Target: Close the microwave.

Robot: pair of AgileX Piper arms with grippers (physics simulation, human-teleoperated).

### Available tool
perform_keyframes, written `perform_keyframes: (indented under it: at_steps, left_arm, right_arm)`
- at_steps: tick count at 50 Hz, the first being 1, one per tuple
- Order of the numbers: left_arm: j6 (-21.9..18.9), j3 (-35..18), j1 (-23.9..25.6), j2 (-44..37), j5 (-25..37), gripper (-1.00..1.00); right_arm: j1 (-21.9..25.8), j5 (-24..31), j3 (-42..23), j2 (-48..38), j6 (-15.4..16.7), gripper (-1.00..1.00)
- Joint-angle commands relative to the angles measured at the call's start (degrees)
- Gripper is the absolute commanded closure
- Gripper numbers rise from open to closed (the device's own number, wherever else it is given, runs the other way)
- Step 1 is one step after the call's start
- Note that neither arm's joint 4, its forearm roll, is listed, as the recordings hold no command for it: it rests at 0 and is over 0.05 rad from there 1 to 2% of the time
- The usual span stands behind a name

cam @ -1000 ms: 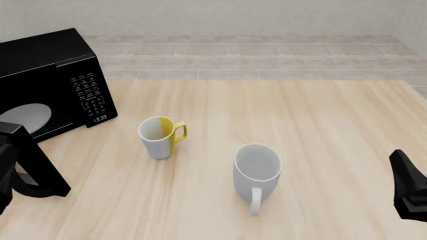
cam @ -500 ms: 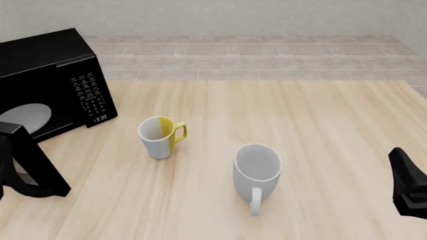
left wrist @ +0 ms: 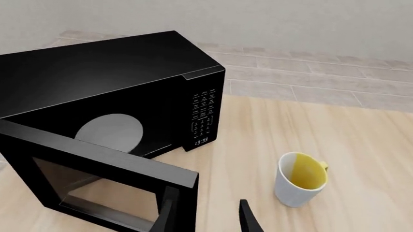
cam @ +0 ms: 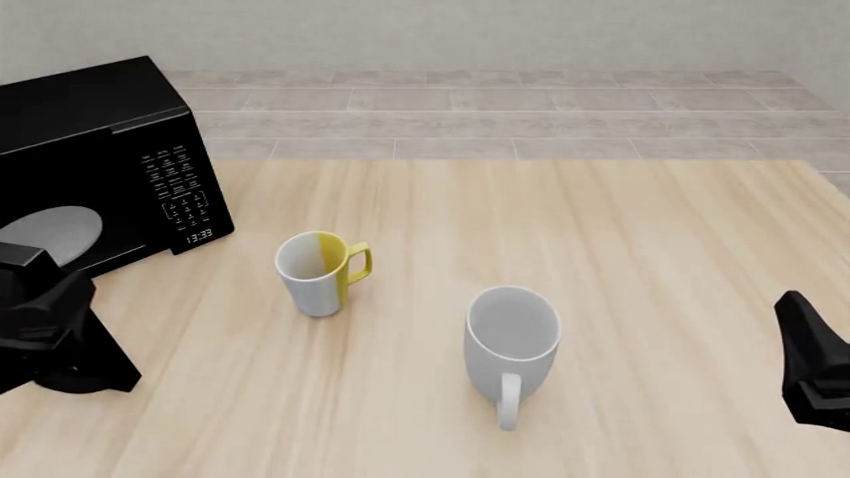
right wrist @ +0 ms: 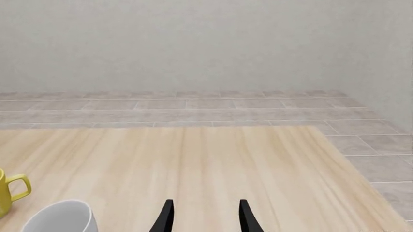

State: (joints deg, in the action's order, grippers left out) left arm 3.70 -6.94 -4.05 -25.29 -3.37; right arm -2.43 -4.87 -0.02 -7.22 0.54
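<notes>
The black microwave stands at the table's far left, with its keypad and a clock reading 13:33. Its dark-windowed door hangs open, swung out toward the near side, and the white turntable shows inside. My left gripper is open, and one of its fingers is at the door's free edge. In the front view the left arm overlaps the door's top. My right gripper is open and empty, low at the right edge, far from the microwave.
A white mug with a yellow side and handle stands just right of the microwave's front; it also shows in the left wrist view. A larger white mug stands mid-table. The table's right edge runs beside a tiled floor.
My left arm has come further into the front view and now overlaps more of the open door. The door, the mugs and the right arm have barely moved.
</notes>
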Motion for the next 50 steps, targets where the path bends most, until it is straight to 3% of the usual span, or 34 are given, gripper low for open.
perform_keyframes:
  at_steps: [1,3,19,29,50]
  left_arm:
    - [-1.8,0.5,-1.2,-12.3,-12.5,-1.0]
    - [-0.7,-0.3,-1.6,-16.9,-15.2,-1.0]
    - [-1.0,-2.0,-4.5,-27.3,-23.4,-1.0]
    - [-1.2,-4.1,-4.5,-29.1,-23.1,-1.0]
    - [-3.2,-8.9,-6.0,-37.9,-28.5,-1.0]
  right_arm:
    - [0.1,-1.2,0.0,-1.9,0.4,-1.0]
    - [0.1,-1.0,0.0,-1.7,0.5,-1.0]
    - [-0.8,0.0,0.0,-0.2,0.5,-1.0]
    - [-0.4,-0.1,0.0,-0.6,0.0,-1.0]
    - [-0.5,-0.7,0.0,-1.9,0.2,-1.0]
